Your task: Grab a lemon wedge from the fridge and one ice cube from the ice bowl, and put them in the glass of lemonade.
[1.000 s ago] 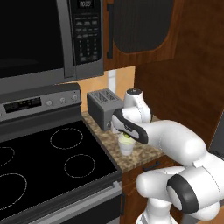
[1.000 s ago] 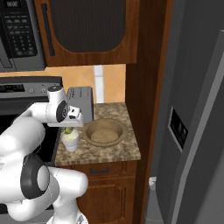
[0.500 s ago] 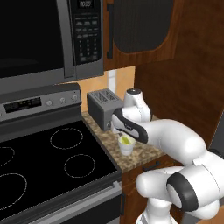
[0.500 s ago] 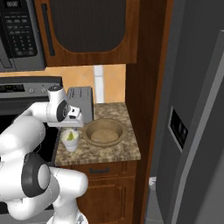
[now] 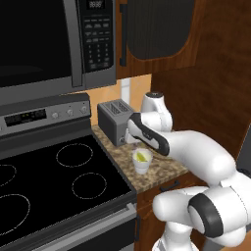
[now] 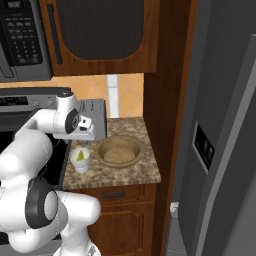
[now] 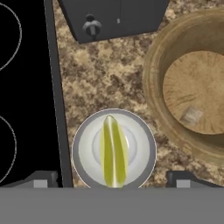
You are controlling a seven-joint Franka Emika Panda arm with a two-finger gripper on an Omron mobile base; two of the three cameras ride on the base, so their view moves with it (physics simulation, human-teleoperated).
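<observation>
In the left base view, my pincer (image 5: 135, 142) hangs over the speckled counter (image 5: 162, 169), mostly hidden behind my own wrist, with the glass of lemonade (image 5: 141, 161) standing just below it and the lemon wedge (image 5: 141, 156) lying inside the glass; the toaster (image 5: 115, 121) sits close behind my pincer, and the stove (image 5: 54, 179) spreads away to its side. In the right base view, my pincer (image 6: 81, 145) hovers directly above the glass of lemonade (image 6: 80, 160), where the lemon wedge (image 6: 79, 155) shows as a yellow sliver at the rim; the ice bowl (image 6: 119, 151) rests just beside the glass on the far side from the stove, and the fridge (image 6: 220, 130) stands well apart beyond the wooden panel. In the hand view, my two fingertips (image 7: 40, 179) stand spread wide on either side of the glass of lemonade (image 7: 83, 144), released and gripping nothing; the lemon wedge (image 7: 113, 151) lies in the glass between them, the ice bowl (image 7: 153, 83) sits beside it with a pale ice cube (image 7: 191, 115) on its floor, and the toaster (image 7: 113, 17) lies ahead.
</observation>
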